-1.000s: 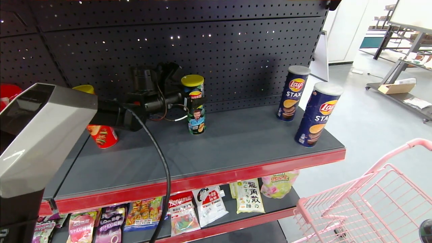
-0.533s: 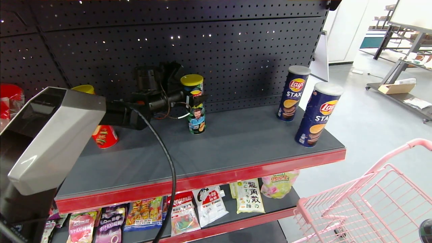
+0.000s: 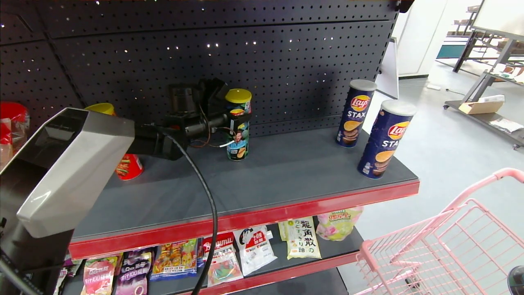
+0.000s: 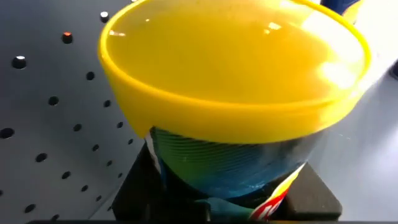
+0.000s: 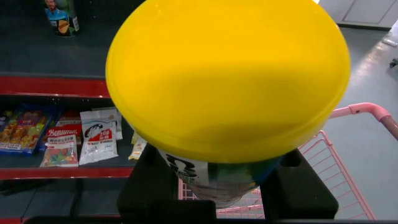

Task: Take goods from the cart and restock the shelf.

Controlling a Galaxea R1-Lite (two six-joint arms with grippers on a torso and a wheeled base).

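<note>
My left end effector (image 3: 238, 119) pinches the yellow-lidded can (image 3: 238, 143) mid-body to seat it upright on the shelf (image 3: 286, 176), while the right end effector (image 5: 227, 186) grips a second can (image 5: 227, 74) ready

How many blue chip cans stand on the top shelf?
2: one blue can toward the back right, another nearer the front right corner. The left arm may hide more.

Print by location, wording not transcribed:
- Round logo above white capitals: rear tall dark-blue cardboard tube (image 3: 355, 114) and front tall dark-blue cardboard tube (image 3: 387, 139), right end of grey top shelf (image 3: 286, 180).
- Black East Asian characters: pale yellow flat pouch (image 3: 302, 237), lower shelf (image 3: 333, 256).
- White lettering: red-topped clear packet (image 3: 220, 256) alongside.
</note>
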